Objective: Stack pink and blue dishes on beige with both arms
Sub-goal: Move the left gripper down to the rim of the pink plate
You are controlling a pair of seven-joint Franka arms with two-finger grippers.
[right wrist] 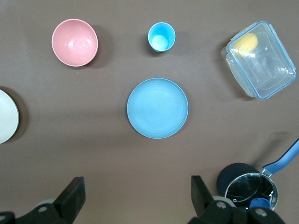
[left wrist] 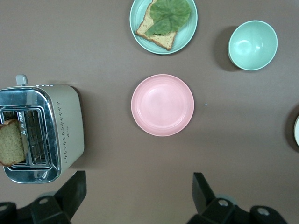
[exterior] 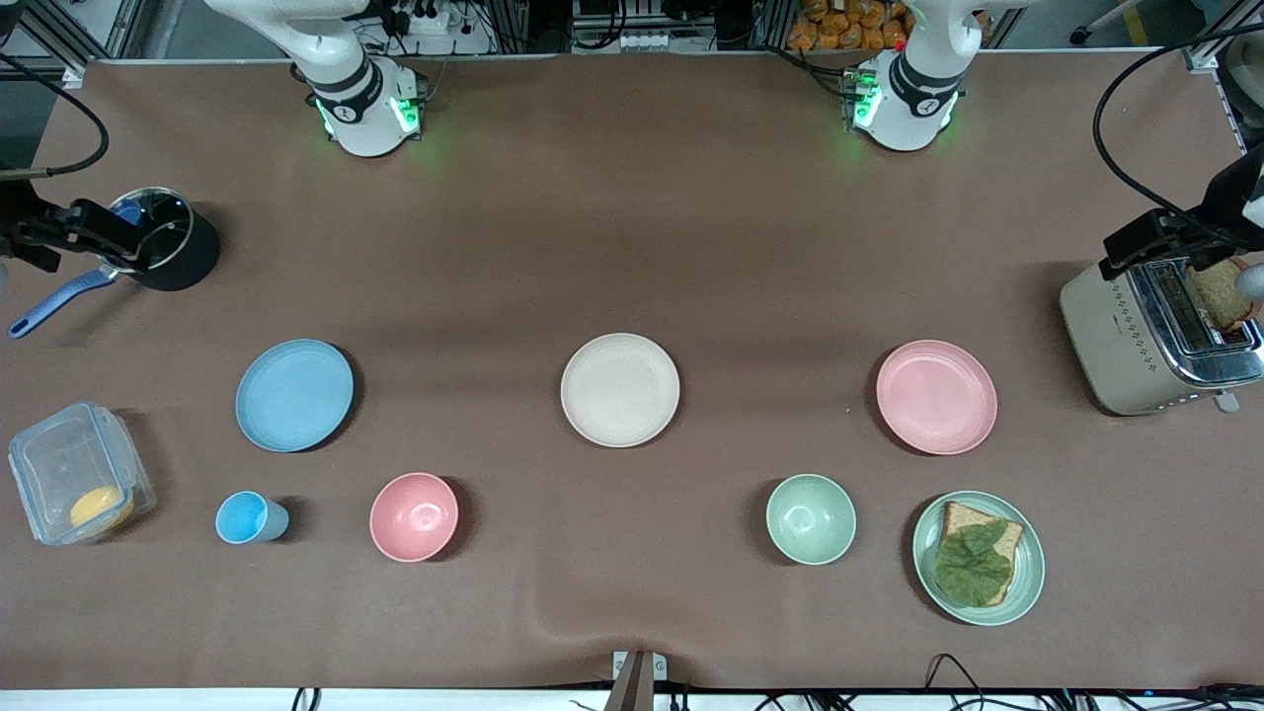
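Note:
Three flat plates lie apart in a row across the table. The beige plate [exterior: 620,389] is in the middle. The blue plate [exterior: 294,395] is toward the right arm's end and the pink plate [exterior: 936,397] toward the left arm's end. My left gripper [left wrist: 140,191] hangs high over the table beside the pink plate [left wrist: 162,105], open, with nothing between its fingers [left wrist: 74,191]. My right gripper [right wrist: 138,193] hangs high beside the blue plate [right wrist: 157,108], also open and holding nothing. Nothing rests on any of the three plates.
Nearer the front camera stand a blue cup [exterior: 247,517], a pink bowl [exterior: 414,516], a green bowl [exterior: 811,518] and a green plate [exterior: 1032,573] bearing bread and a leaf. A toaster [exterior: 1136,346] stands at the left arm's end. A black pot [exterior: 168,247] and a clear box [exterior: 74,474] stand at the right arm's end.

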